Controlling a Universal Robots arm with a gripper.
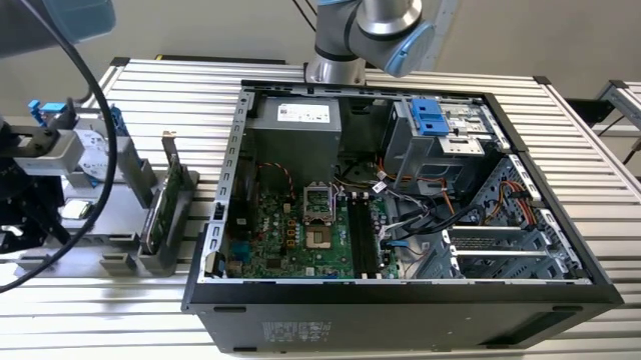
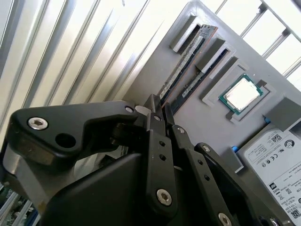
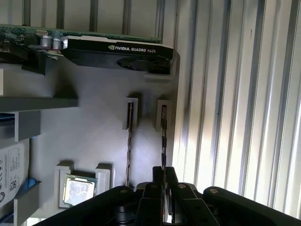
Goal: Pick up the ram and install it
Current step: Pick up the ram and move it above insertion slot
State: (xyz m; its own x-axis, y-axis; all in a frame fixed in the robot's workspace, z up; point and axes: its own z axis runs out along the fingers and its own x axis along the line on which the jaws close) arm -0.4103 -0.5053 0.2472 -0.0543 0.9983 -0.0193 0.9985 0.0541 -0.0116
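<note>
The ram (image 3: 163,136) is a thin dark stick standing on edge in the outer slot of a grey holder (image 3: 94,127), next to the slatted table. My gripper (image 3: 163,172) sits over the middle of it, one finger on each side, shut on the ram, which rests in its slot. In the second wrist view the same ram (image 2: 184,63) runs into the gripper (image 2: 160,106). A second, similar stick (image 3: 129,141) stands in the neighbouring slot, untouched. In the exterior view the open computer case (image 1: 401,296) lies in the middle, with the motherboard's black slots (image 1: 362,236) inside.
The holder (image 1: 120,240) stands at the exterior view's left and also carries a green card (image 1: 165,195), a processor chip (image 3: 77,190) and a silver hard drive (image 2: 277,160). The arm's base (image 1: 335,71) is behind the case. Cables and drive cages crowd the case's right side.
</note>
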